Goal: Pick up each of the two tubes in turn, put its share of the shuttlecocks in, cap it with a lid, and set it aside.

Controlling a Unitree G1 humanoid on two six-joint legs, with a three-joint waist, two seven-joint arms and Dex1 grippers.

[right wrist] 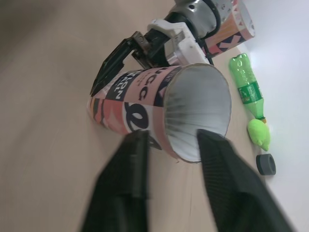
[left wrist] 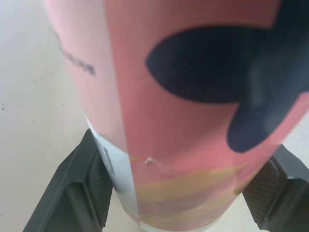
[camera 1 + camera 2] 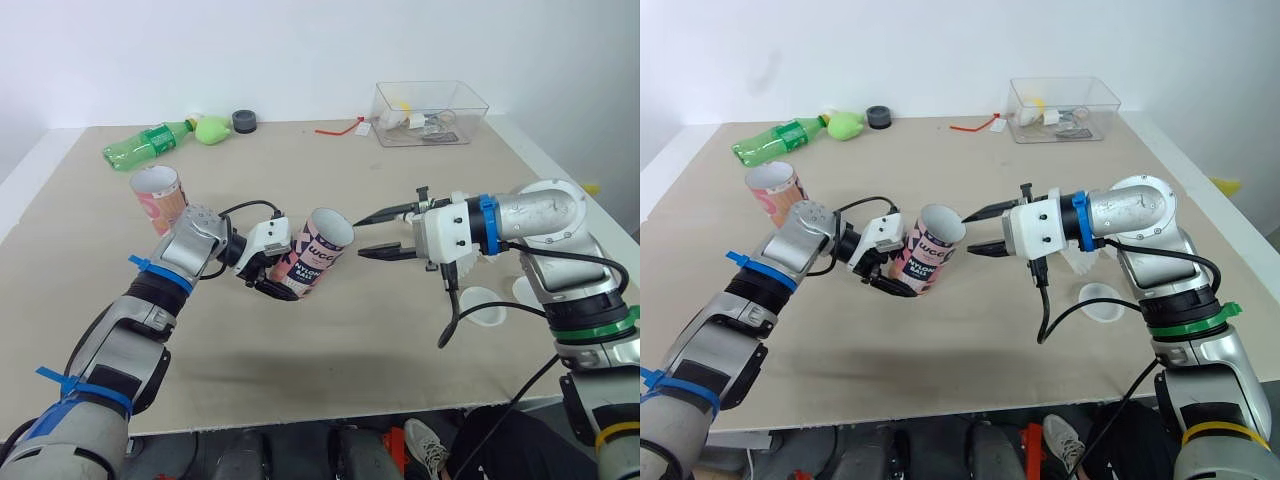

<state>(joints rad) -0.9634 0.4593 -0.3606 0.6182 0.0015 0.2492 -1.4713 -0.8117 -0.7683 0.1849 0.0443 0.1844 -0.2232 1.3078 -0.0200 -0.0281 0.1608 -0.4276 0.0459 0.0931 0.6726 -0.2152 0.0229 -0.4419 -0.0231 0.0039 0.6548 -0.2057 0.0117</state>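
Table [image 3: 330,370]: beige board, near edge bare. White lid [image 3: 482,306] lies flat twd the near R corner, under the R arm.

Mid-table: L gripper [image 3: 285,255] is clamped on the lower end of a pink printed tube [image 3: 315,255], one black finger on each side per L wrist view. The tube is held tilted, off the board as far as I can tell, w/ its open mouth up and twd the R side. A white shuttlecock shows inside from R wrist view.

R gripper [image 3: 360,237] is level w/ the mouth and just beside it. Its fingers are partly open, nothing btwn them, tips aimed at the rim, not touching.

2nd tube [image 3: 158,197] stands upright nr the L edge, mouth open, behind the L arm.

Far edge, L to R: green bottle [image 3: 150,143] on its side, yellow-green lump [image 3: 212,130], black ring [image 3: 244,121], thin red strip [image 3: 340,128]. Clear plastic box [image 3: 428,110] w/ small bits sits by the far R corner.
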